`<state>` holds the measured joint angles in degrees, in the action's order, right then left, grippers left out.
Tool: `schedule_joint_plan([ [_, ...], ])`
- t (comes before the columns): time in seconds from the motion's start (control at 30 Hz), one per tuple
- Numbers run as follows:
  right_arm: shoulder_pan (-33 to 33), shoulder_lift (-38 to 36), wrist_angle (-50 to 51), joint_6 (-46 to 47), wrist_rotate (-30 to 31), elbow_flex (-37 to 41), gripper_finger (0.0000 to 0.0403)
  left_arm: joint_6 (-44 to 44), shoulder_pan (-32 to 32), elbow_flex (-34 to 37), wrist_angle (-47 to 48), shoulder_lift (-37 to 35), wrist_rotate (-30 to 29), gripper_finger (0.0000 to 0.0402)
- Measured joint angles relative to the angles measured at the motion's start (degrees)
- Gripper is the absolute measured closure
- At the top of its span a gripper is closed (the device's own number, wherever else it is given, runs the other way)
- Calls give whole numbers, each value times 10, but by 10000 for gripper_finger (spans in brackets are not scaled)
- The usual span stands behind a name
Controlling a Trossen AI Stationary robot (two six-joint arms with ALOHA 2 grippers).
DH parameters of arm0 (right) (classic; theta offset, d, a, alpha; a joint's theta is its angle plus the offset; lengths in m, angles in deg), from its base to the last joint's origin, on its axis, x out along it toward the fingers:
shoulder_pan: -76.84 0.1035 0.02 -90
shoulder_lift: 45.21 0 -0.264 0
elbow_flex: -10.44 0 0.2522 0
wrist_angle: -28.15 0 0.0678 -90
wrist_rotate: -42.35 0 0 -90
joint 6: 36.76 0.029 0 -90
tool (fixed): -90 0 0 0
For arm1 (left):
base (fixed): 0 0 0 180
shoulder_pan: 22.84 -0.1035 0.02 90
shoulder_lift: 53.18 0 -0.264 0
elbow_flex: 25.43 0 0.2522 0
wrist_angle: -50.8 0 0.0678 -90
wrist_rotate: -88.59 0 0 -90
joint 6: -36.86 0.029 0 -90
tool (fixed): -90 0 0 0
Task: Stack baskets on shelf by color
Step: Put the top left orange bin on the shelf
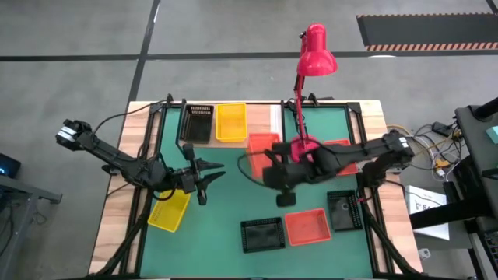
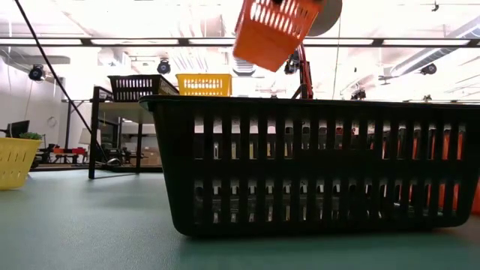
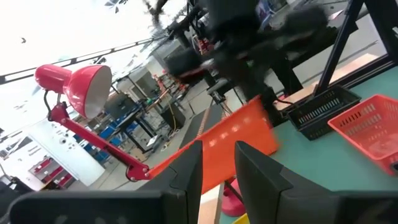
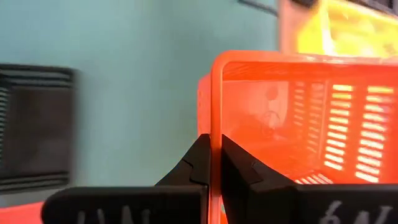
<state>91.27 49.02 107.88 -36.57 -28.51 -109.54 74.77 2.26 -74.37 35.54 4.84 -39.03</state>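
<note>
My right gripper is shut on an orange-red basket and holds it high above the table's middle, just in front of the shelf. In the low view this basket hangs tilted near the top. On the shelf, a black basket and a yellow basket sit side by side on their bottoms. My left gripper is open over the table's left half. It points level toward the right arm, with nothing between its fingers. A yellow basket lies below it at the left edge. My right gripper pinches one side wall of the orange-red basket at its rim. One finger is inside the basket and the other outside. The fingers slant down from the table's right. The basket is lifted clear of the table and hangs tilted.
A red desk lamp stands at the far middle, its base beside the right arm. Near the front lie a black basket, an orange-red one and another black one. Another orange-red basket lies under the right arm.
</note>
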Motion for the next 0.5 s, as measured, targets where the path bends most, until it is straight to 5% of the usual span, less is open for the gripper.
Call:
schedule_joint_plan([
  [0.2, -67, 55, 113, -19, 26, -62, 394, 0, 0, 1, 0, 0, -8, 324],
  [0.5, -146, 111, 115, -75, 15, -76, 394, 5, 0, 2, 0, 0, -8, 324],
])
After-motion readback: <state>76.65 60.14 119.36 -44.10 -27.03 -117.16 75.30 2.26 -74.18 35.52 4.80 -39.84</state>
